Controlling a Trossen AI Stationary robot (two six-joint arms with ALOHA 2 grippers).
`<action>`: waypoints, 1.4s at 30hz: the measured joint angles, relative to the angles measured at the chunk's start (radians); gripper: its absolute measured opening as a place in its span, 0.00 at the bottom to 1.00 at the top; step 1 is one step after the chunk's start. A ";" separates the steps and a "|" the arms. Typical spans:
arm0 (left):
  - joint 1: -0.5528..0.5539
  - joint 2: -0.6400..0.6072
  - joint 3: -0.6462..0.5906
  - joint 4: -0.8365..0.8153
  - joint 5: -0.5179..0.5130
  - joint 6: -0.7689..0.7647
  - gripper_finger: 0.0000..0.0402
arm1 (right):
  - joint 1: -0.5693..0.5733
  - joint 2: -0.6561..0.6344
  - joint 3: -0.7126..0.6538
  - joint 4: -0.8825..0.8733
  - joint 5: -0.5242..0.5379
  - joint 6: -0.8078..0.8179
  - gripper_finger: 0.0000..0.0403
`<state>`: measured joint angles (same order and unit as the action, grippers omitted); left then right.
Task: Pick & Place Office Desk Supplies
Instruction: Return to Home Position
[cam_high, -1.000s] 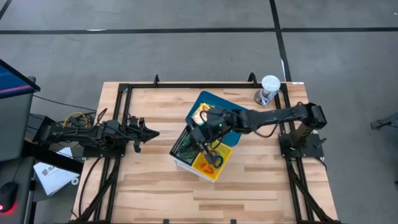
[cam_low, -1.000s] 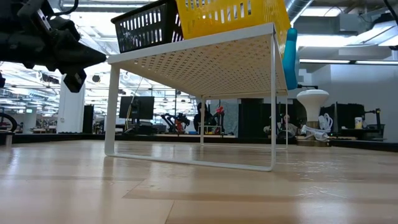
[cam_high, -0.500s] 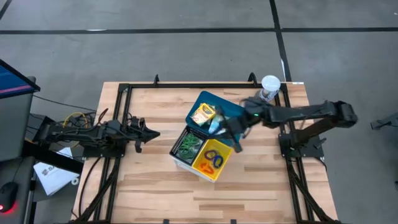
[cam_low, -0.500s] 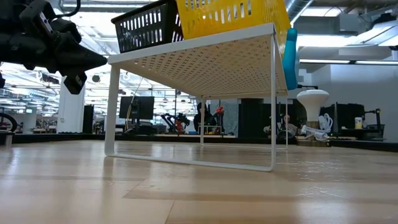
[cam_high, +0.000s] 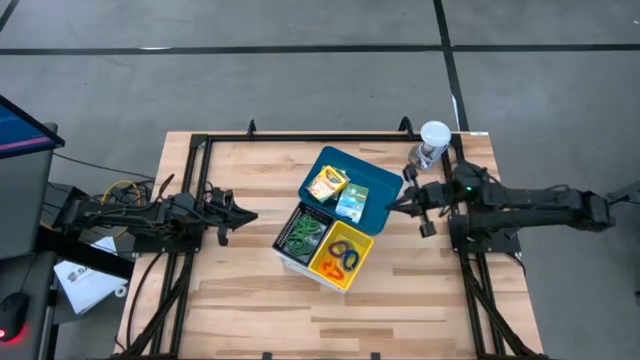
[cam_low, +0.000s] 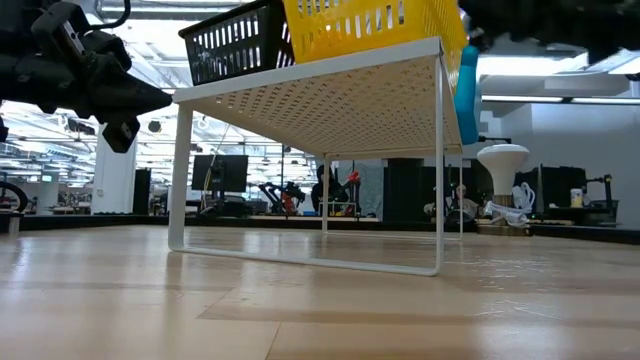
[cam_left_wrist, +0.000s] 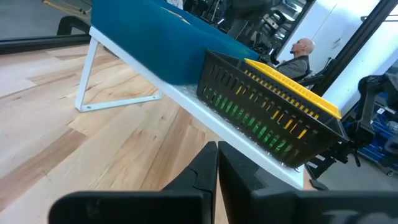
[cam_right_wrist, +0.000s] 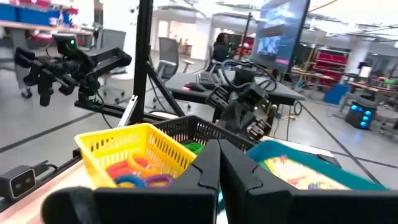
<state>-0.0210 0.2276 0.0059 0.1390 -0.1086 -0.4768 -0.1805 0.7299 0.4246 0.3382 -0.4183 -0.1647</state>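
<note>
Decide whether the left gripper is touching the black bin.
Apart. The high view shows a strip of bare wooden table between the left gripper and the black bin.

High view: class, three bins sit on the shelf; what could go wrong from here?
The right gripper, shut, sits close beside the blue bin; a swing might shove it. The yellow bin stands at the white shelf's edge; a knock could tip it. The white lamp by the right arm might get toppled. The left gripper waits far left.
</note>
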 joint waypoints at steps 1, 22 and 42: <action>0.000 0.000 0.000 0.000 0.000 0.000 0.02 | -0.009 -0.037 -0.026 0.000 0.004 0.013 0.00; 0.000 0.000 0.000 0.000 -0.004 0.000 0.01 | 0.051 -0.382 -0.280 -0.233 0.236 0.090 0.00; 0.000 0.000 0.000 0.000 -0.004 0.000 0.02 | 0.204 -0.607 -0.416 -0.323 0.402 0.178 0.00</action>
<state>-0.0208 0.2272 0.0059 0.1394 -0.1123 -0.4767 0.0232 0.1226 0.0086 0.0152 -0.0163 0.0136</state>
